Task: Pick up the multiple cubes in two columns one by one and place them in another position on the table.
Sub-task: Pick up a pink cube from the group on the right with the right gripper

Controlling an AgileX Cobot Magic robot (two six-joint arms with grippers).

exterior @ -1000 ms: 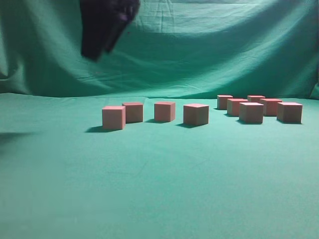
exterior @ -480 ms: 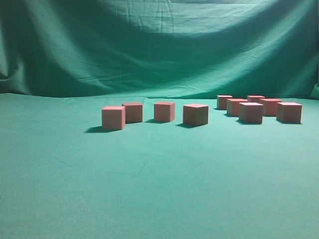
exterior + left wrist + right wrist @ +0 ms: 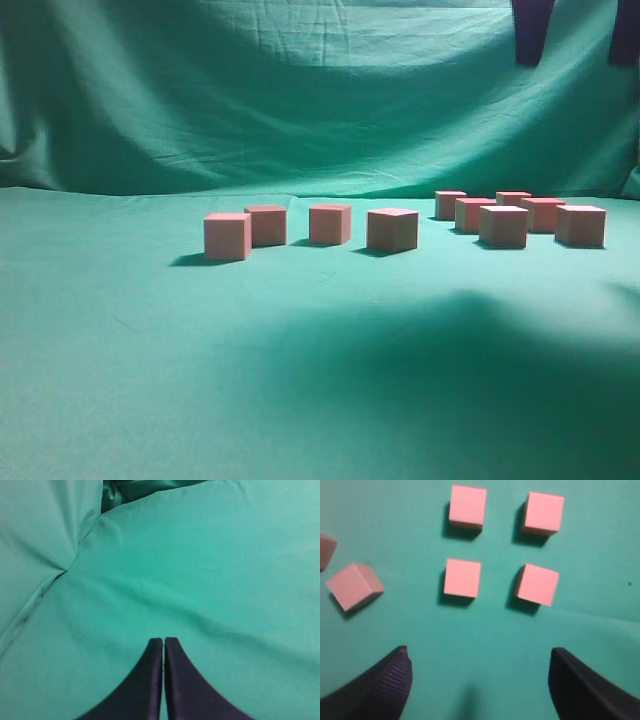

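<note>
Several pink cubes stand in two columns at the right of the green cloth. The right wrist view shows two pairs of them, the nearest being one cube and its neighbour. My right gripper is open and empty, high above the cloth just short of these cubes. Its fingers hang at the top right of the exterior view. My left gripper is shut and empty over bare cloth. It is out of the exterior view.
More pink cubes sit in a loose row at mid-table: one at the left, others and one at the right. Two of them show at the left of the right wrist view. A green backdrop hangs behind.
The left arm has risen out of the exterior view at top left. The right gripper's fingers have come in at top right, and a shadow now lies on the cloth in front.
</note>
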